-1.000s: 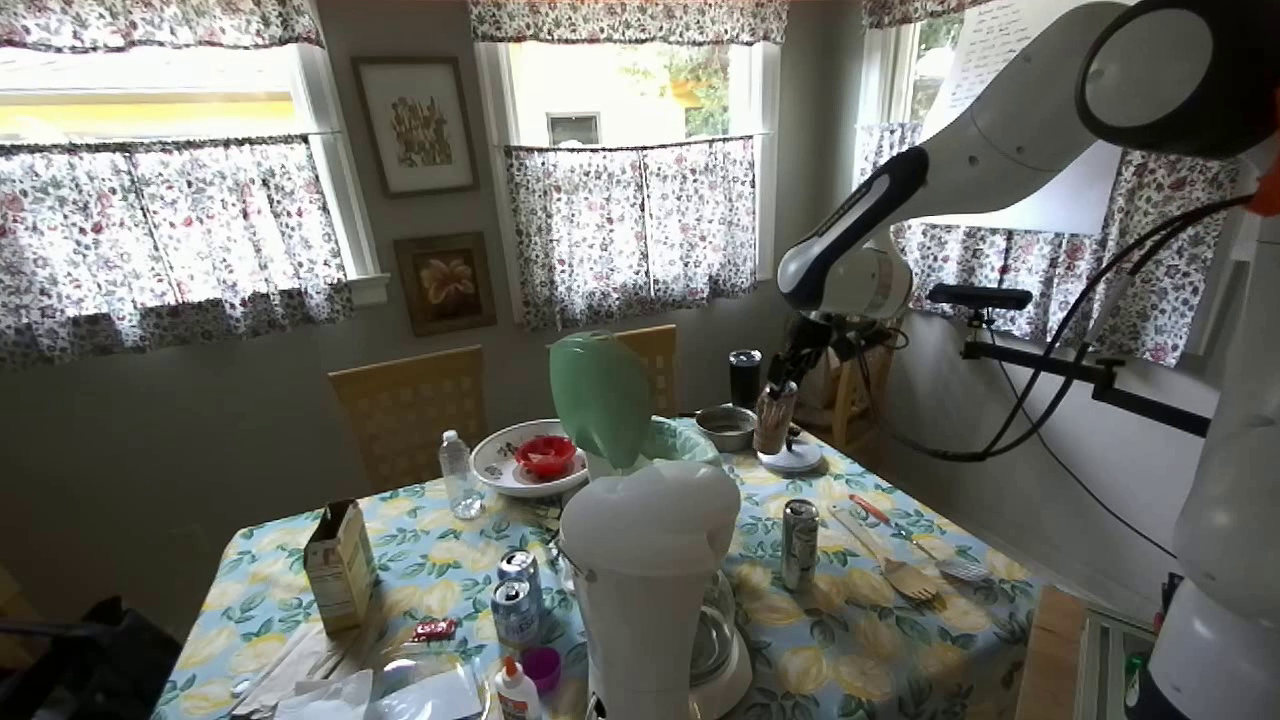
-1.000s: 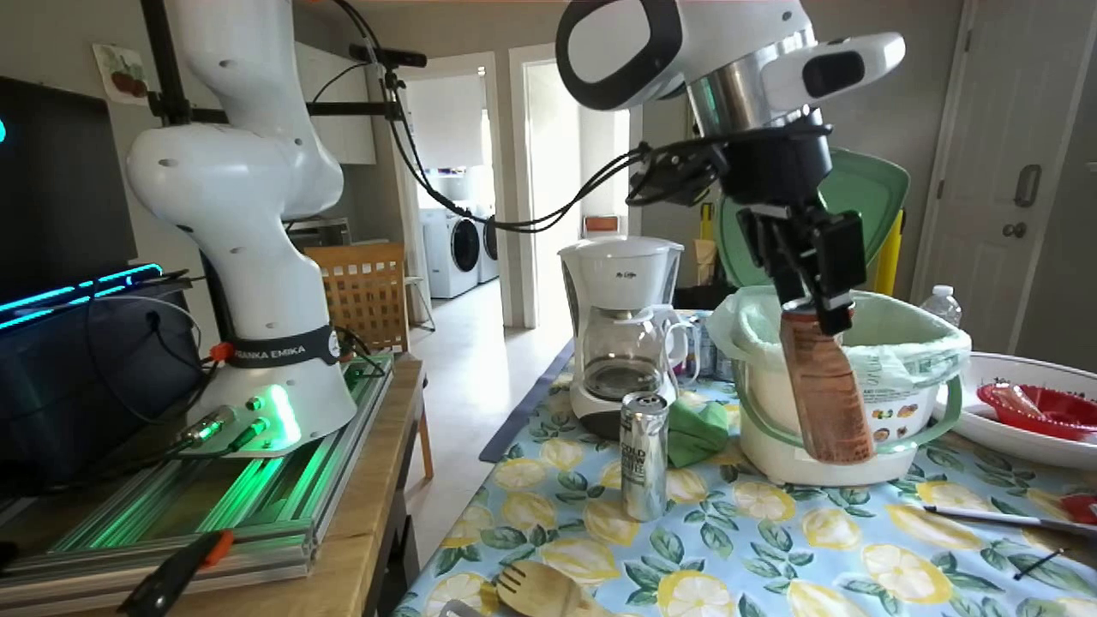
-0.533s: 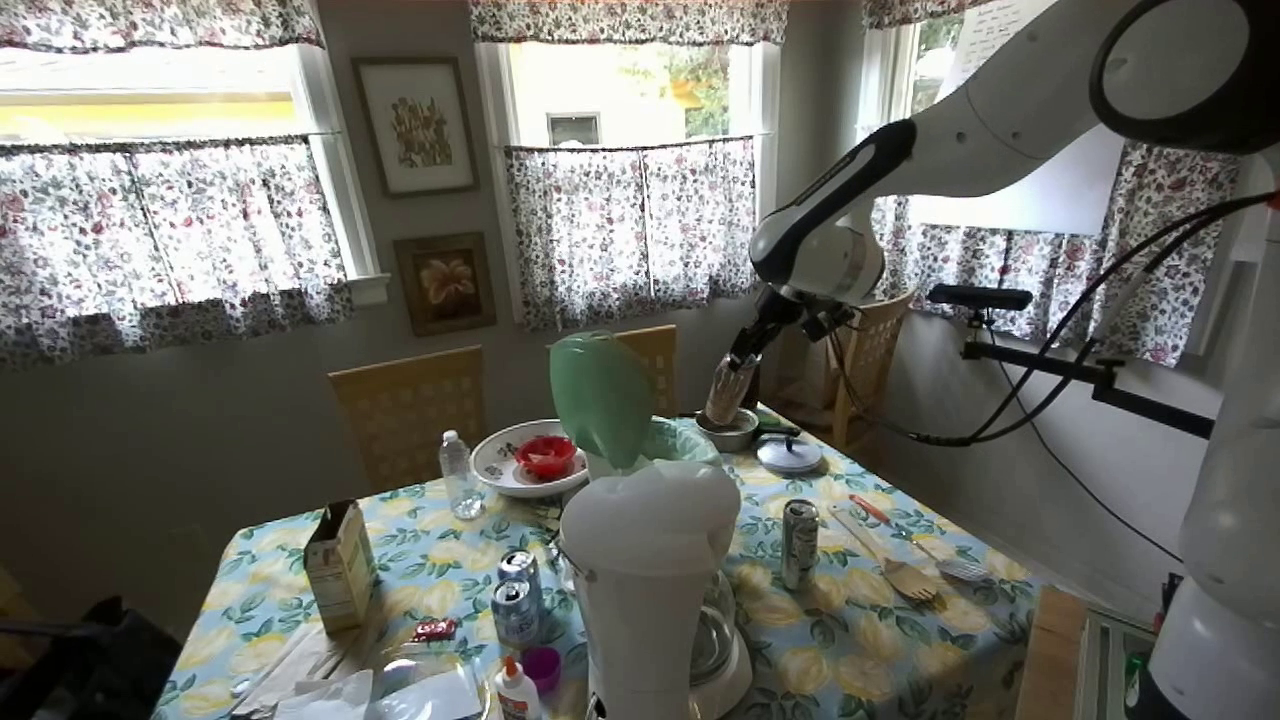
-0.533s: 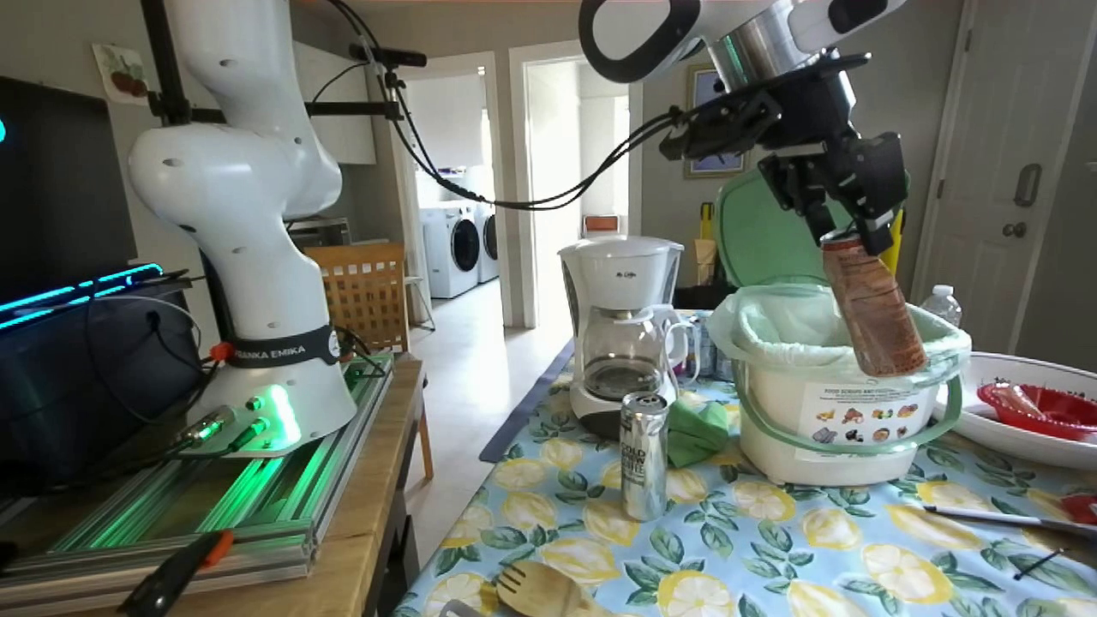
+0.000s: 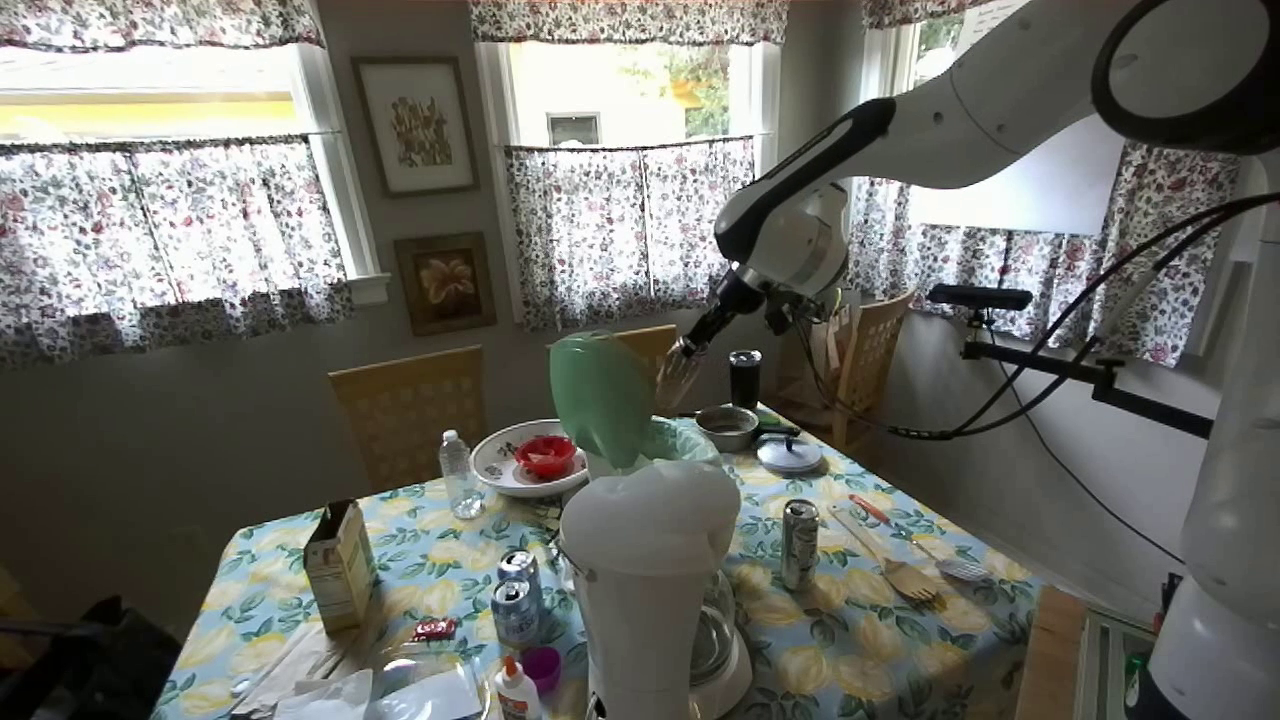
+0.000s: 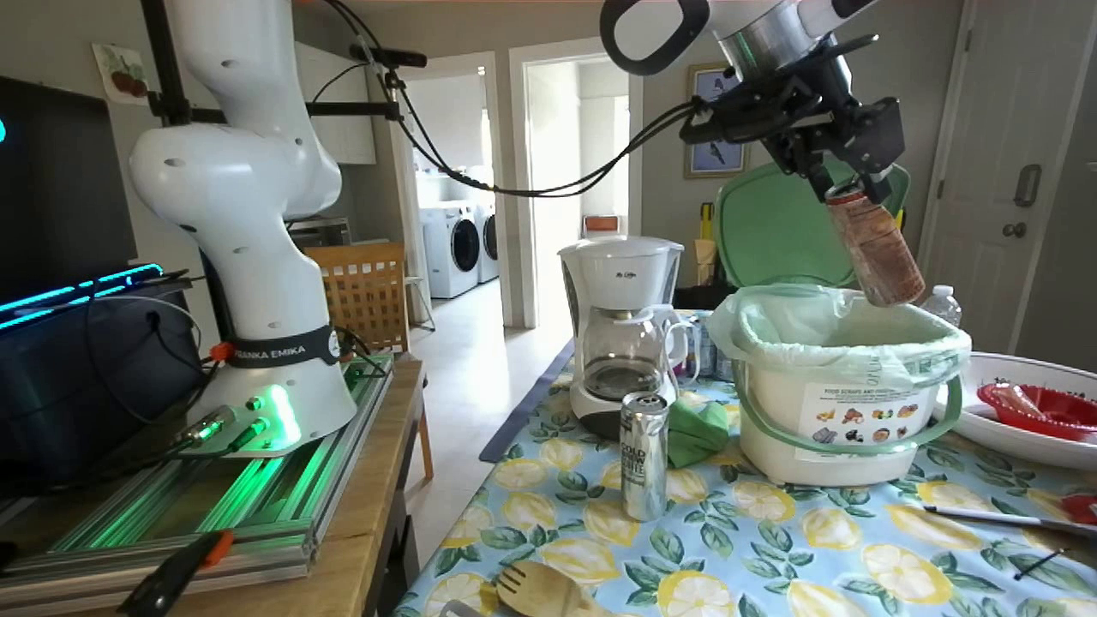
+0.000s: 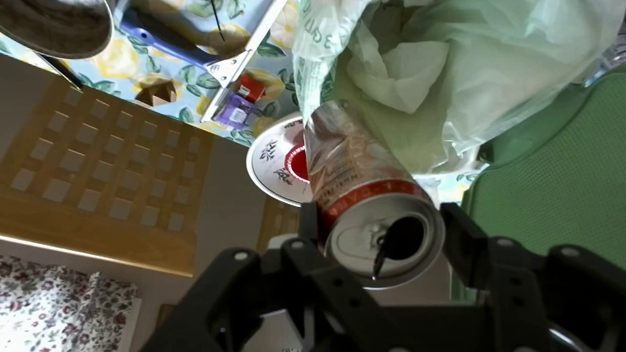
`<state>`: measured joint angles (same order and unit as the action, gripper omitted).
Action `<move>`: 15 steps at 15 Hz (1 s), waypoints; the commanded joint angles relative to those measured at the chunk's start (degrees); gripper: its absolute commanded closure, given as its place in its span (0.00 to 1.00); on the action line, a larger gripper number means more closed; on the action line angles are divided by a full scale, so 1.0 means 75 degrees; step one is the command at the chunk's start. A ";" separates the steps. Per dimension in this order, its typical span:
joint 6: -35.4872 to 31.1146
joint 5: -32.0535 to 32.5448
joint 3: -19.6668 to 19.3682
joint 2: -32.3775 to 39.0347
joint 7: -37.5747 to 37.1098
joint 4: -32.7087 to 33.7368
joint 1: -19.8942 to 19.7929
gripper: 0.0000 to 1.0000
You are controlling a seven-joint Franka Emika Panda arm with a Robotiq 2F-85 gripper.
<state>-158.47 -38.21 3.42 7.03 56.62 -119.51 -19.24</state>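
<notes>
Holding the copper-coloured can (image 6: 876,248) by its top end, the fingers (image 7: 467,249) bear on both sides of it, as the wrist view confirms. Treat grasp and lift as complete: the can hangs tilted above the desk (image 6: 728,548), its base angled down near the top of the lined bin (image 6: 780,398). You cannot determine from these views whether base and liner (image 6: 926,364) touch. Note that the green lid (image 6: 780,231) is raised. Release is not yet done. Count the other cans as ungripped: in an exterior view, a silver can (image 5: 799,545) stands upright toward the desk's right edge, and two silver-blue cans (image 5: 514,608) stand toward its near edge. In the same view, the bin stands toward the desk's far edge, behind the coffee maker (image 5: 640,620).
</notes>
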 commanded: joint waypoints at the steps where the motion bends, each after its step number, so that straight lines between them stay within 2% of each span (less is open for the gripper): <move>1: 0.0100 -0.0772 0.0237 0.0319 0.0719 0.0380 -0.0067 0.62; 5: 0.0261 -0.1306 0.0447 0.0521 0.1202 0.0483 -0.0077 0.62; 12: 0.0353 -0.1244 0.0606 0.0794 0.1316 0.0449 -0.0058 0.62; 13: 0.0357 -0.1249 0.0620 0.0812 0.1302 0.0438 -0.0062 0.12; 14: 0.0380 -0.1260 0.0636 0.0815 0.1318 0.0427 -0.0074 0.11; 15: 0.0385 -0.1242 0.0635 0.0789 0.1270 0.0388 -0.0072 0.05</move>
<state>-156.91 -46.16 7.68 12.37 64.61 -117.51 -19.27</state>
